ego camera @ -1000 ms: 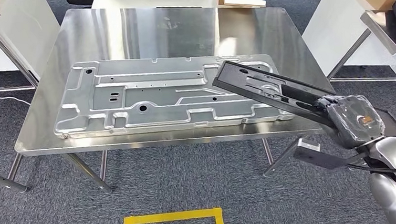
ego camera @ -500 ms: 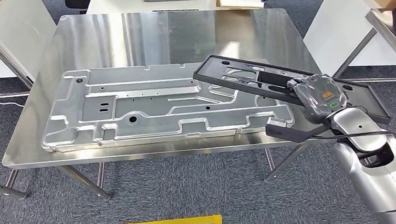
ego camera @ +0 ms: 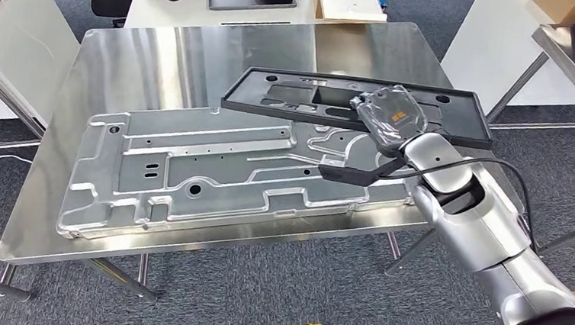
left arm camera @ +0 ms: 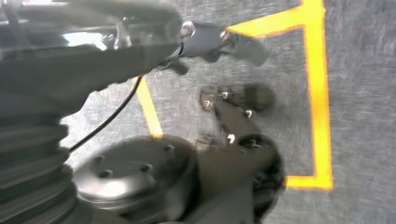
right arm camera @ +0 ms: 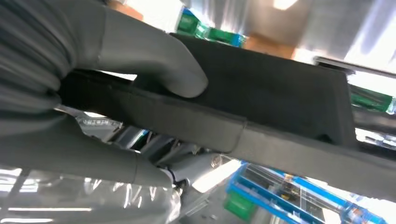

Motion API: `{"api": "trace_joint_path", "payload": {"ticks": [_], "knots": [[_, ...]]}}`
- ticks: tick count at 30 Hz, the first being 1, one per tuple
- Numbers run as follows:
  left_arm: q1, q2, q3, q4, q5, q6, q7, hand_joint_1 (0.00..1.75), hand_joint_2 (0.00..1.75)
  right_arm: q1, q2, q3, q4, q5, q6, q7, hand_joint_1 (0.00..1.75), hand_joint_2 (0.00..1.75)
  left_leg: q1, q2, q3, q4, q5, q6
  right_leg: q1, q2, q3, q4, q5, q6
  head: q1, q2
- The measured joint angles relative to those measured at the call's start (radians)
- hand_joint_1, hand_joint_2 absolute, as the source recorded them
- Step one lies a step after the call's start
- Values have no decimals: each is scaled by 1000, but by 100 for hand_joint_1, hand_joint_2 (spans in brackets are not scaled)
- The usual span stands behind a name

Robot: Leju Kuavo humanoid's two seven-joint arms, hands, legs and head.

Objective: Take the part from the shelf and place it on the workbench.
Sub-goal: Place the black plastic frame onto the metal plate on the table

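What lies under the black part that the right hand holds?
Under the black part held by the right hand: the workbench and the silver panel's far edge. Anything directly beneath stays covered.

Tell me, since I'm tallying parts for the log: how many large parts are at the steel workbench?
2: the silver stamped metal panel lying flat on the workbench, and the black frame part held above it by the right hand.

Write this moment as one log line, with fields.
right hand: holds black frame | frame: above metal plate on steel table | left hand: hanging
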Motion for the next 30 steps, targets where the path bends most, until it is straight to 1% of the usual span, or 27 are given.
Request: {"api": "trace_joint_path", "payload": {"ticks": [1, 2, 3, 4, 5, 6, 7, 8, 9, 10, 11, 13, 15, 16, 17, 18, 19, 20, 21, 22, 23, 24, 25, 26, 27, 28, 30], "knots": [[-2, 1, 0, 0, -1, 0, 1, 0, 175, -11, 13, 10, 5, 6, 1, 2, 175, 175, 3, 0, 4, -4, -2, 5, 0, -1, -10, 20, -9, 4, 1, 0], [-4, 1, -1, 0, -3, 0, 2, 0, 175, -22, 26, 19, 10, 11, 1, 4, 175, 175, 7, 0, 9, -6, -4, 9, 0, -2, -34, 60, -25, 7, 1, 0], [-6, 1, -1, 0, -4, 0, 3, 0, 175, -31, 37, 28, 15, 13, 3, 5, 175, 175, 8, 0, 13, -7, -8, 12, 0, -2, -69, 119, -43, 9, 2, 0], [-8, 1, -2, 0, -6, -1, 4, 0, 175, -38, 48, 37, 21, 14, 6, 5, 175, 175, 9, 0, 17, -7, -13, 15, -1, -2, -113, 186, -60, 10, 2, 0], [-8, 1, -3, 0, -8, -1, 6, 0, 175, -41, 58, 46, 27, 15, 9, 4, 175, 175, 9, 0, 23, -7, -19, 16, -1, -2, -153, 239, -66, 11, 2, 0], [-8, 1, -5, 0, -10, -2, 7, 0, 175, -41, 70, 55, 33, 14, 12, 3, 175, 175, 10, -1, 31, -7, -25, 15, -2, -2, -178, 263, -54, 12, 2, 0], [-9, 1, -7, 0, -12, -3, 9, 0, 175, -42, 82, 64, 37, 13, 14, 2, 175, 175, 11, -2, 41, -7, -33, 13, -3, -2, -186, 248, -22, 12, 2, 0], [-9, 1, -9, 0, -14, -3, 10, 0, 175, -42, 94, 72, 41, 12, 15, 1, 175, 175, 13, -2, 52, -7, -41, 10, -3, -2, -176, 201, 24, 12, 2, 0], [-10, 1, -12, 0, -15, -3, 11, 0, 175, -43, 106, 80, 44, 11, 15, 0, 175, 175, 14, -3, 64, -7, -51, 5, -4, -3, -158, 138, 71, 12, 2, 0], [-12, 1, -14, 0, -16, -3, 12, 0, 175, -45, 118, 87, 47, 8, 15, 0, 175, 175, 13, -4, 72, -7, -59, 0, -2, -3, -136, 82, 102, 11, 2, 0], [-14, 1, -17, 0, -17, -4, 13, 0, 175, -48, 130, 94, 51, 5, 15, -1, 175, 175, 12, -4, 76, -7, -65, -6, 0, -3, -119, 41, 112, 8, 2, 0], [-18, 1, -20, 1, -19, -4, 16, 0, 175, -51, 155, 107, 60, -4, 15, -3, 175, 175, 10, -4, 77, -11, -70, -16, 5, -1, -102, 12, 98, -1, 2, 0], [-19, 0, -23, 2, -19, -4, 20, 0, 175, -51, 179, 116, 66, -13, 15, -3, 175, 175, 10, -1, 81, -13, -75, -26, 2, 0, -95, 4, 87, -12, 2, 0], [-21, 0, -24, 2, -19, -4, 22, 0, 175, -52, 191, 120, 69, -16, 13, -3, 175, 175, 10, 1, 76, 3, -83, -31, 0, 1, -88, 1, 84, -19, 1, 0], [-22, 0, -25, 2, -19, -4, 22, 0, 175, -52, 202, 124, 72, -21, 12, -4, 175, 175, 10, 3, 60, 39, -99, -34, -2, 0, -80, -2, 80, -25, 1, 0], [-23, 0, -25, 3, -19, -4, 22, 0, 175, -51, 214, 128, 75, -27, 11, -4, 175, 175, 10, 5, 30, 96, -119, -36, -3, 0, -72, -3, 75, -31, 1, 0], [-22, 0, -25, 3, -19, -4, 23, 0, 175, -48, 224, 132, 79, -33, 10, -5, 175, 175, 10, 5, -9, 165, -139, -36, -2, -1, -65, -4, 69, -35, 0, 0], [-21, 0, -25, 4, -19, -4, 23, 0, 175, -44, 233, 137, 83, -38, 10, -6, 175, 175, 10, 5, -47, 225, -151, -37, -2, -1, -58, -4, 64, -37, 0, 0], [-19, 0, -25, 4, -18, -4, 24, 0, 175, -40, 242, 142, 87, -43, 10, -7, 175, 175, 10, 5, -74, 258, -147, -38, -2, -1, -49, -3, 57, -37, 0, 0], [-18, 0, -25, 4, -17, -3, 24, 0, 175, -36, 250, 147, 91, -46, 10, -7, 175, 175, 11, 5, -85, 253, -122, -38, -2, 0, -40, -3, 51, -36, 0, 0], [-17, 0, -25, 4, -15, -1, 23, 0, 175, -35, 258, 152, 93, -50, 10, -7, 175, 175, 12, 5, -78, 210, -80, -38, -2, 1, -29, -3, 43, -34, 0, 0], [-17, 0, -25, 4, -13, 2, 23, 0, 175, -35, 265, 156, 95, -54, 10, -7, 175, 175, 14, 5, -59, 144, -33, -37, -3, 2, -17, -3, 35, -30, 0, 0], [-17, 0, -25, 4, -11, 3, 23, 0, 175, -36, 272, 159, 95, -58, 10, -7, 175, 175, 14, 5, -39, 87, 2, -37, -2, 2, -9, -3, 27, -25, 0, 0], [-18, 0, -25, 5, -10, 5, 23, 0, 175, -38, 279, 162, 96, -62, 10, -7, 175, 175, 14, 5, -21, 39, 17, -34, -1, 3, -5, -2, 20, -20, 0, 0], [-19, -1, -25, 5, -9, 5, 24, 0, 175, -39, 285, 164, 97, -66, 10, -6, 175, 175, 13, 3, -12, 15, 18, -31, 1, 3, -4, -2, 17, -15, 0, 0], [-19, -2, -25, 5, -8, 5, 24, 0, 175, -41, 290, 167, 98, -70, 11, -6, 175, 175, 12, 1, -8, 8, 11, -29, 3, 3, -5, -3, 16, -12, 0, 0], [-19, -3, -25, 6, -6, 6, 25, 0, 175, -43, 298, 173, 99, -81, 13, -6, 175, 175, 13, -3, -7, -1, 8, -26, 4, 2, -5, -7, 17, -13, 1, 0]]}}
